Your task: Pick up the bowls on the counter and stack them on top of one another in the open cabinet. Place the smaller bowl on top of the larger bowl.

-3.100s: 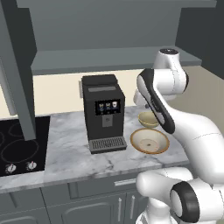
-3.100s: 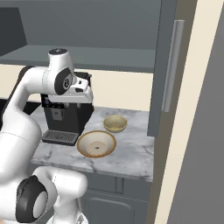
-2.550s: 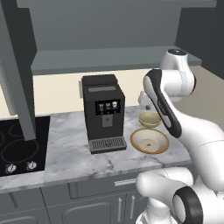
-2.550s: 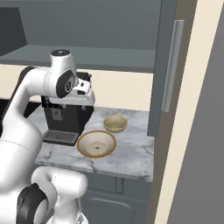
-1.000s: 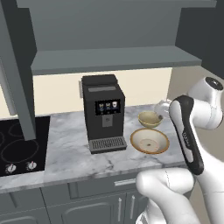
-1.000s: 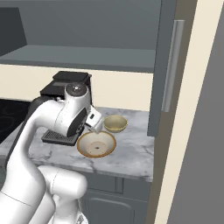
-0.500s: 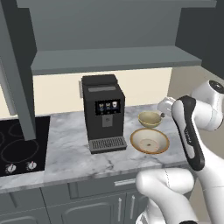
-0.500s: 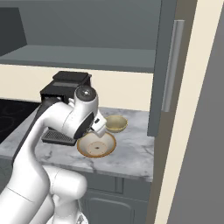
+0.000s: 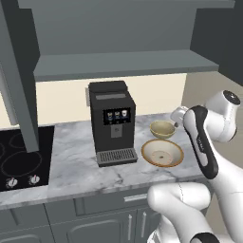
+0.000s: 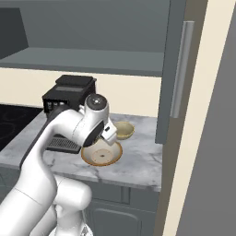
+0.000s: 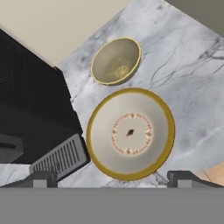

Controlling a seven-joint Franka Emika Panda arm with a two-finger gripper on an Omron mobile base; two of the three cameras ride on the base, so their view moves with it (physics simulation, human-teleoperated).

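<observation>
The tool (image 11: 109, 177), fingers spread and empty, hung over the large bowl (image 11: 130, 133) on the counter (image 11: 183, 70), the small bowl (image 11: 116, 60) just beyond. A rim grasp looked wisest, large bowl first. The left base view partly hid the hand behind the arm.

A black coffee machine (image 9: 112, 122) was pictured standing on the white marble counter (image 9: 71, 166), beneath the grey shelf of the open cabinet (image 9: 123, 64). To the right of the machine, the larger bowl (image 9: 163, 153) was seen lying flat on the marble, with the smaller bowl (image 9: 162, 129) set just behind it, nearer the wall. Both bowls were shown upright and empty. A black stovetop (image 9: 19, 163) was visible well to the machine's left. The white arm (image 9: 201, 142) was caught bent at the right of the bowls.
</observation>
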